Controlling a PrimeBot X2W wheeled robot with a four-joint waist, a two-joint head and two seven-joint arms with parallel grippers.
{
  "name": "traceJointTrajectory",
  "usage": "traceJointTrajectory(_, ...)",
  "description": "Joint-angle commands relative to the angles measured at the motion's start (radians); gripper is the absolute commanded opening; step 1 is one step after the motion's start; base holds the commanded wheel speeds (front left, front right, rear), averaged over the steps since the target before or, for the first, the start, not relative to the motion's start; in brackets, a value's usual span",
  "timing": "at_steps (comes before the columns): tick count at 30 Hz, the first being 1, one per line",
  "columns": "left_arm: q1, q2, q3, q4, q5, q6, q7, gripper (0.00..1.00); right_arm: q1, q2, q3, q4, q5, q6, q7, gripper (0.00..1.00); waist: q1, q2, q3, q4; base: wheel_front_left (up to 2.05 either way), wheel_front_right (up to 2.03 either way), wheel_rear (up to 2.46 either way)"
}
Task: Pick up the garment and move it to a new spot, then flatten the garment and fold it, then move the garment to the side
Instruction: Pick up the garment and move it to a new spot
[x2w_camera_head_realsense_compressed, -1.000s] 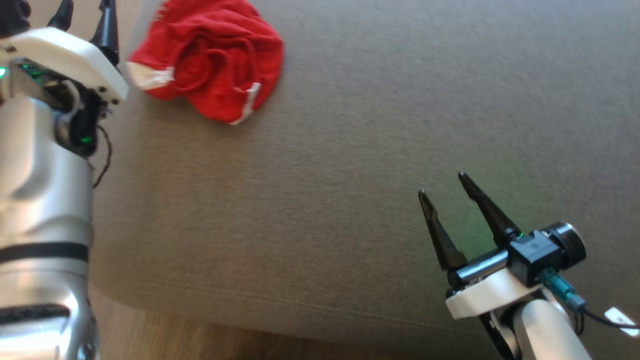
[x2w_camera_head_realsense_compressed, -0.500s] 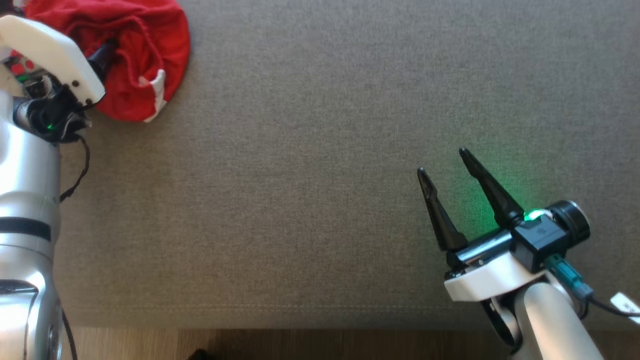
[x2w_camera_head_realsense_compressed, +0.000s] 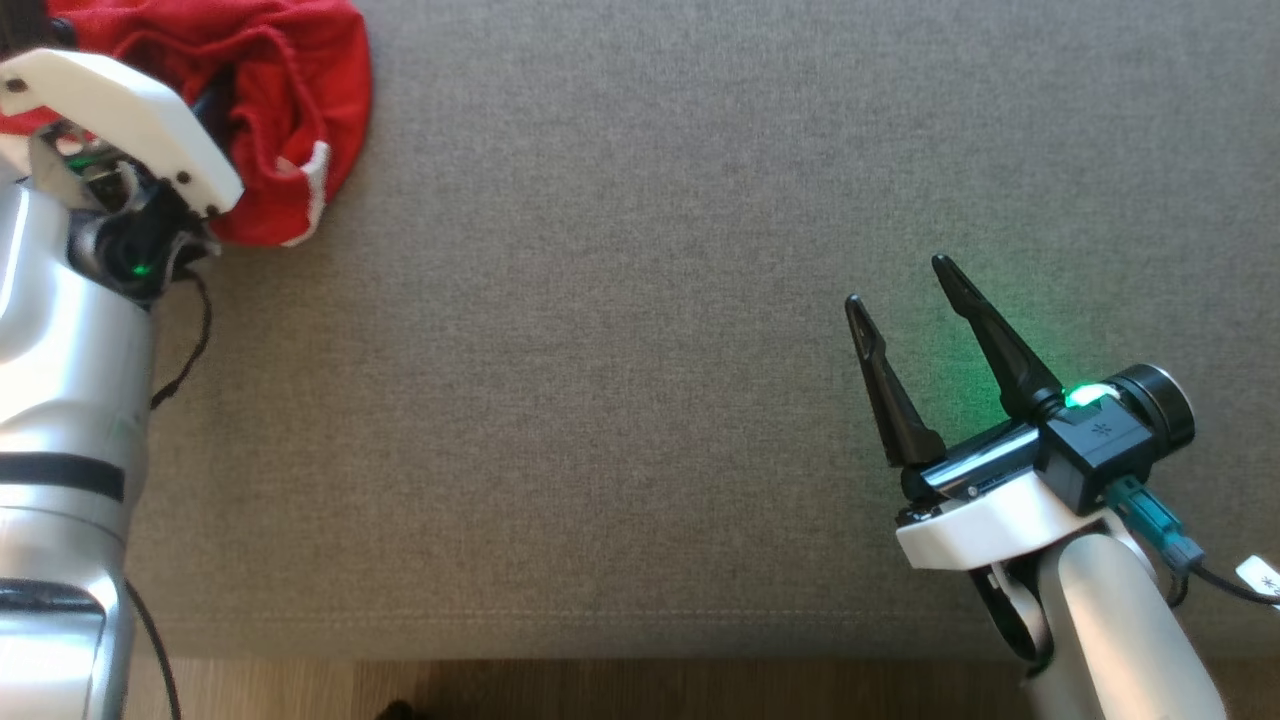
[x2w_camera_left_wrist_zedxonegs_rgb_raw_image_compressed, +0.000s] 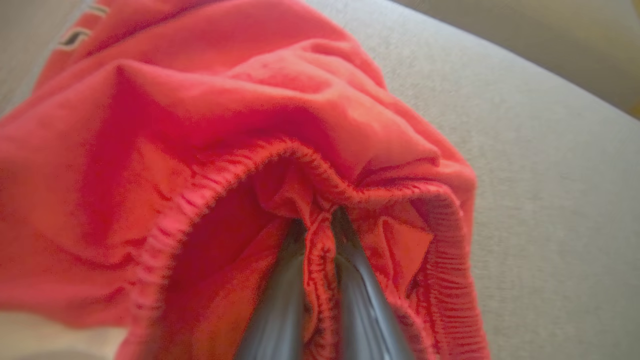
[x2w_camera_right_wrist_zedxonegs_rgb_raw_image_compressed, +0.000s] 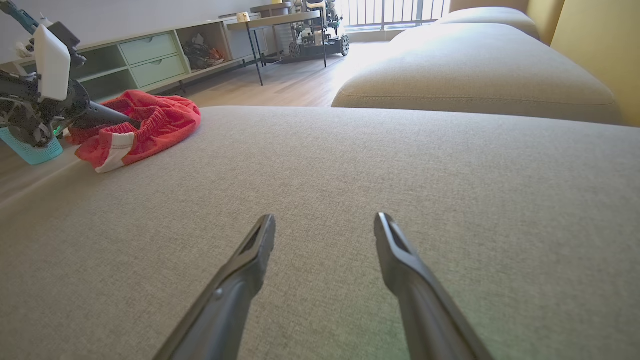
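Pinching the red garment (x2w_camera_left_wrist_zedxonegs_rgb_raw_image_compressed: 150, 125) at its waistband, left tool (x2w_camera_left_wrist_zedxonegs_rgb_raw_image_compressed: 316, 225), tips buried in folds; right tool (x2w_camera_head_realsense_compressed: 898, 282) splayed, empty.

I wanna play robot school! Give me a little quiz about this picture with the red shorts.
1. True or false: the right gripper is open and holds nothing.
2. The left gripper is: A) wide open, B) shut on a fold of the red shorts, C) touching the floor.
3. What do the shorts lie on?
Key: 1 true; 2 B; 3 the grey cushion.
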Motion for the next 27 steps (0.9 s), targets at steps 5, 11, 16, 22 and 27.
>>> traceJointTrajectory(5, -0.019, 0.072, -0.068, -0.174, -0.059, 0.0, -0.159, 0.0, 0.024, 0.008, 0.027, -0.017, 0.017, 0.0, -0.009, 1.0, -0.0001, 0.0, -0.087, 0.01, 0.0, 0.0, 0.0)
traceJointTrajectory(11, 0.021, 0.109, -0.21, -0.362, -0.127, 0.0, -0.295, 0.0, 0.043, 0.019, 0.023, -0.014, 0.036, 0.0, -0.009, 1.0, -0.0001, 0.0, -0.197, -0.003, 0.0, 0.0, 0.0)
traceJointTrajectory(16, 0.073, 0.145, -0.307, -0.509, -0.178, 0.0, -0.352, 0.0, 0.064, 0.024, 0.003, -0.039, 0.047, 0.0, -0.009, 1.0, -0.0001, 0.0, -0.274, -0.05, 0.0, 0.0, 0.0)
traceJointTrajectory(22, 0.123, 0.125, -0.393, -0.637, -0.197, 0.0, -0.374, 0.0, 0.078, 0.031, -0.032, -0.115, 0.047, 0.0, -0.009, 1.0, -0.0001, 0.0, -0.299, -0.136, 0.0, 0.0, 0.0)
traceJointTrajectory(27, 0.137, 0.066, -0.441, -0.657, -0.184, 0.004, -0.376, 0.0, 0.071, 0.033, -0.026, -0.151, 0.052, 0.0, -0.009, 1.0, -0.0001, 0.0, -0.274, -0.211, 0.0, 0.0, 0.0)
